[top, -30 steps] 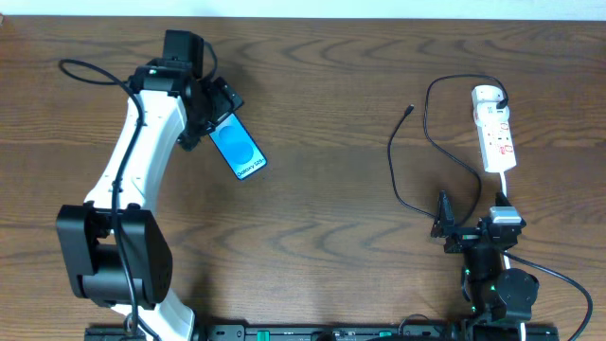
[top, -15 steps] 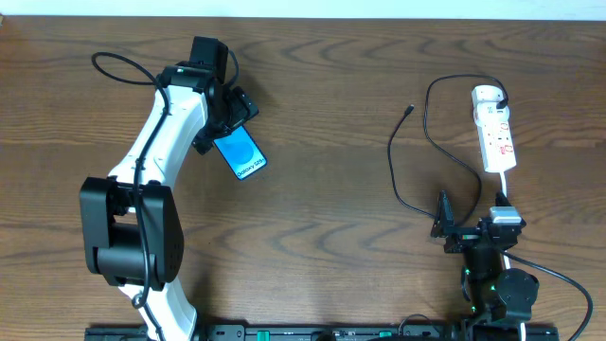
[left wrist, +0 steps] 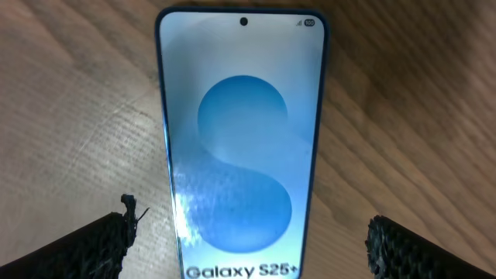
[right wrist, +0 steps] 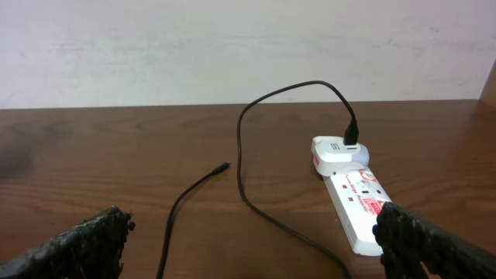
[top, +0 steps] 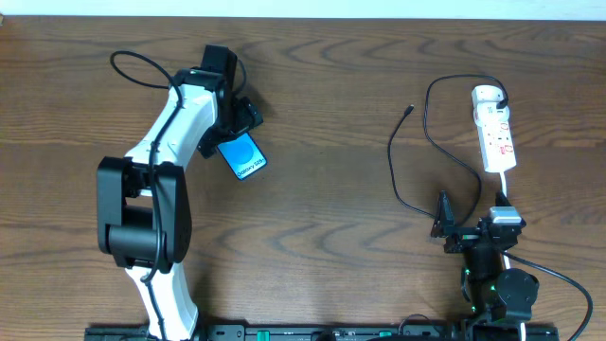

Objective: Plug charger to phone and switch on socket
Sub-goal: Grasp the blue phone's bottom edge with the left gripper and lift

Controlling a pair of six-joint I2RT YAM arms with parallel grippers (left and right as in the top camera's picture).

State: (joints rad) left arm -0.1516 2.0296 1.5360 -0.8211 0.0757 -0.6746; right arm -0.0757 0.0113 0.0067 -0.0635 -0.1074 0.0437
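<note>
The left gripper (top: 227, 133) stands over the wooden table (top: 331, 237) with its fingers (left wrist: 93, 244) spread wide, gripping nothing. The phone (left wrist: 240, 139) lies flat and face up between them, its blue screen lit and its "Galaxy S25+" lettering at the end nearest the fingertips. Bare wood shows between each finger and the phone's edges, and the camera end of the phone points away from the gripper.

Well to the right, the right gripper (right wrist: 256, 256) is held up near the table's front edge, its fingers (right wrist: 77, 244) also spread wide and empty. Ahead of the left finger, the charger (right wrist: 240, 155) ends in a small black plug tip (right wrist: 223, 166) lying free on the wood. From there the thin black cable runs back toward the fingers, then loops up and over to a white adapter (right wrist: 337, 151). The adapter sits at the far end of the socket (right wrist: 356, 201), a white strip with red marks just ahead of the right finger. The socket's near end is in view beside that fingertip.
</note>
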